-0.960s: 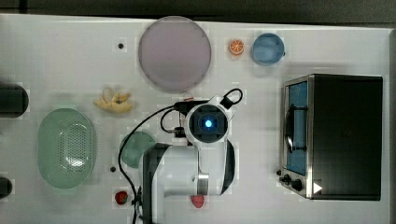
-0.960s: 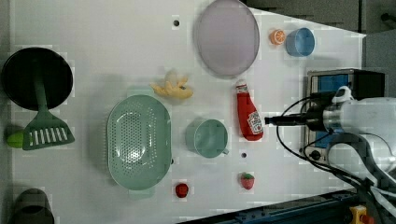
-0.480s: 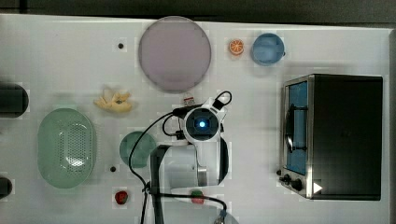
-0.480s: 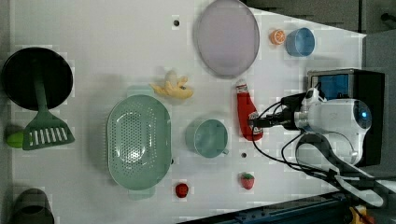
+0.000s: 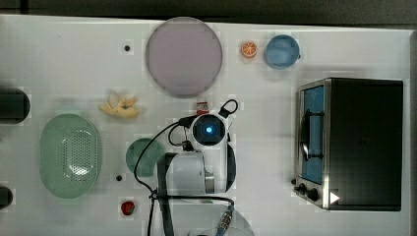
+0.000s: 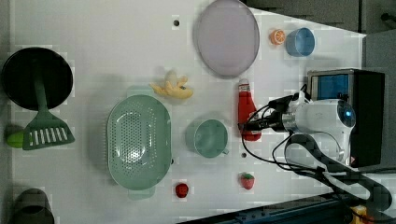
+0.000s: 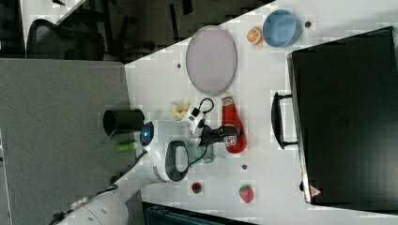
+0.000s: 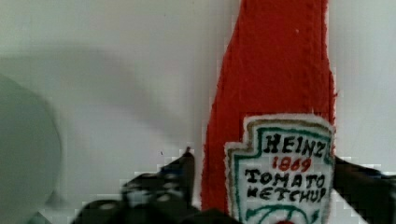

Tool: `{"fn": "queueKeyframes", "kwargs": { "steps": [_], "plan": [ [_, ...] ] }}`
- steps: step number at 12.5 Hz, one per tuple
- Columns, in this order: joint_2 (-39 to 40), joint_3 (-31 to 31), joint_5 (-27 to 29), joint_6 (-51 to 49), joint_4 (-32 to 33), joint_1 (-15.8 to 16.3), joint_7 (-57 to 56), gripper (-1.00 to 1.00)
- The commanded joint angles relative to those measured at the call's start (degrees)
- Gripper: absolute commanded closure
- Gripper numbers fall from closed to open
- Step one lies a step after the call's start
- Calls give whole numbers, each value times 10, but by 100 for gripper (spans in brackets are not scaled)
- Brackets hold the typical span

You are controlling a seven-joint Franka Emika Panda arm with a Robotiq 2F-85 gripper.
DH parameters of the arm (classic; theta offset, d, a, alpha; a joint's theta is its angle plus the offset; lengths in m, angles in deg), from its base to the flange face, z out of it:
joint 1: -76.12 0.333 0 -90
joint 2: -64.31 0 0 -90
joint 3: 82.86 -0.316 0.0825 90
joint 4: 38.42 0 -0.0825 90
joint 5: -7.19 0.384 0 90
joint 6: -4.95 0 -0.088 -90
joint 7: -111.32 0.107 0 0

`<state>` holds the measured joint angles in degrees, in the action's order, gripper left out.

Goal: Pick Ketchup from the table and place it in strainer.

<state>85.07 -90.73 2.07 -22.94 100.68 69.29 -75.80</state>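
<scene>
Black gripper [image 6: 250, 125] down at ketchup [image 6: 246, 108], fingers [image 8: 180, 175] apart, one on each side of the bottle's lower body at label height in the wrist view; touching or not, cannot tell. White wrist housing with blue light and looped black cables directly behind in the left view; in the top view, covers all but the bottle's white cap.

Ketchup lying flat on white table [image 6: 116, 42], cap toward purple plate [image 6: 227, 37], base toward the table edge where the arm enters. Red fabric-like body, narrowing to the neck; white stitched label with green border reading "HEINZ 1869 TOMATO KETCHUP".

Teal cup [image 6: 208, 138] just beside ketchup on the left view's left, apart from it, lying between bottle and strainer [image 6: 138, 141]. Strainer, pale mint oval with perforated floor, well apart from ketchup, further to the left view's left.

Peeled banana [image 6: 172, 87] near the strainer's upper rim in the left view. Strawberry [image 6: 247, 180] near the bottle's base; small red item [image 6: 181, 189] by the strainer's lower end. Black oven [image 6: 348, 100] with blue door beyond the arm on the left view's right. Orange slice [image 6: 277, 36] and blue bowl [image 6: 300, 41] in the far corner. Black pan [image 6: 37, 77] with green spatula [image 6: 43, 126] at the left view's left edge.
</scene>
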Motion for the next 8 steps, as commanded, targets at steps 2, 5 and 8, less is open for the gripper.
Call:
{"fn": "queueKeyframes", "kwargs": {
  "steps": [2,5,8],
  "plan": [
    [-2,3,-2,22,-16,-2,-17,-25],
    [-33,4,-2,13,-23,-3,-16,-25],
    [-112,-3,0,-83,-31,-2,-3,-25]
  ]
}}
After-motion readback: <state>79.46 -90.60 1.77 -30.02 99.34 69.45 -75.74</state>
